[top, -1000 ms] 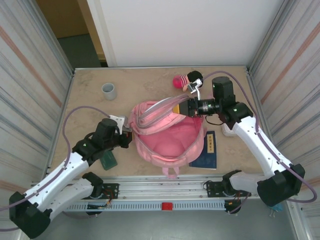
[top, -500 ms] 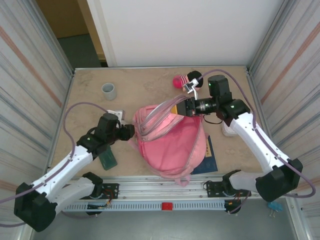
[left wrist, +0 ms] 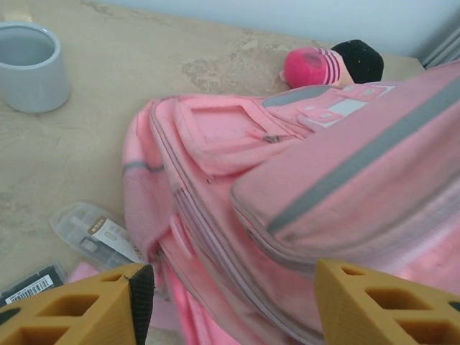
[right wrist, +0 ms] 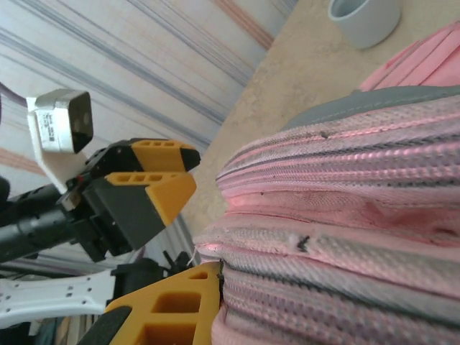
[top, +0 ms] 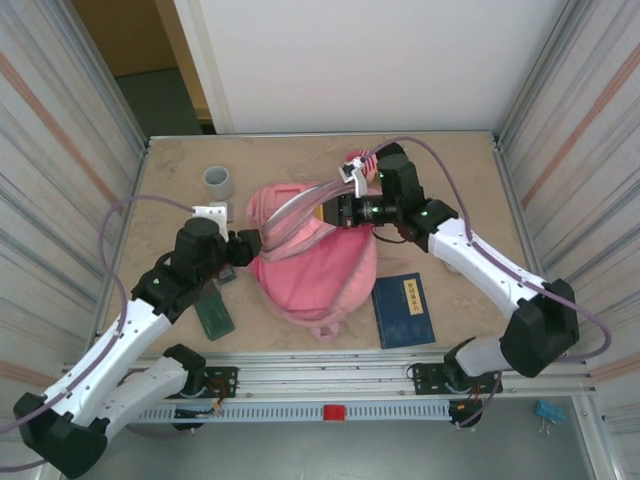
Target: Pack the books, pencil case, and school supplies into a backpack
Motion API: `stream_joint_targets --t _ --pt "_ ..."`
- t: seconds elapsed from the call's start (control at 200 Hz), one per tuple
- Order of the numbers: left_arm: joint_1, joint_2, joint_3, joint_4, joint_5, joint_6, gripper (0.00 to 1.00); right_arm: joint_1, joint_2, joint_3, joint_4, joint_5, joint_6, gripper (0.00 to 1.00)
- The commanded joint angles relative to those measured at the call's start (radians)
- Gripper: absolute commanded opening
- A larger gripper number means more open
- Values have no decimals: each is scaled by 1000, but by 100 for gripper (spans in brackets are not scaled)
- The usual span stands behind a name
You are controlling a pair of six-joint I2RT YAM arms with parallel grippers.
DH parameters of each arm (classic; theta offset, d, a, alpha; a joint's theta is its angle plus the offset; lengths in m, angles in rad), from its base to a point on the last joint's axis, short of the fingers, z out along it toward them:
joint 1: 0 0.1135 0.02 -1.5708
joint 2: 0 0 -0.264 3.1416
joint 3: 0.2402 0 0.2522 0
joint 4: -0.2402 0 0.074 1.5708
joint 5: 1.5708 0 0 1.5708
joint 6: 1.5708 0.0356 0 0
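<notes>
Backpack (top: 310,270) dragged left, seemingly gripped by right hand (top: 323,212) (left hand (top: 244,251) released).

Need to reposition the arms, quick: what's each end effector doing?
Left end effector: open, holding nothing.
Right end effector: closed on the backpack.

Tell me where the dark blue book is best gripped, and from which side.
Probably its right long edge, approached from the right and above. The book lies flat on the table, so only an edge can be pinched. Its left edge sits close to the backpack, while the right and near edges have bare table beside them.
</notes>
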Motion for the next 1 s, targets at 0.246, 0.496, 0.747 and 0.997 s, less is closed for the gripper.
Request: stream_joint_targets --t 0.246,0.496,0.747,0.997 --pt "5 54 20 20 12 -55 62 59 92 -26 160 73 86 22" --pt "6 53 13 9 16 -65 63 89 -1 -48 -265 278 147 66" --pt "-5 87 -9 2 186 -175 61 86 -209 -141 -580 454 150 77" --pt "-217 129 -75 174 230 -274 60 -75 -361 -204 -743 479 77 78"
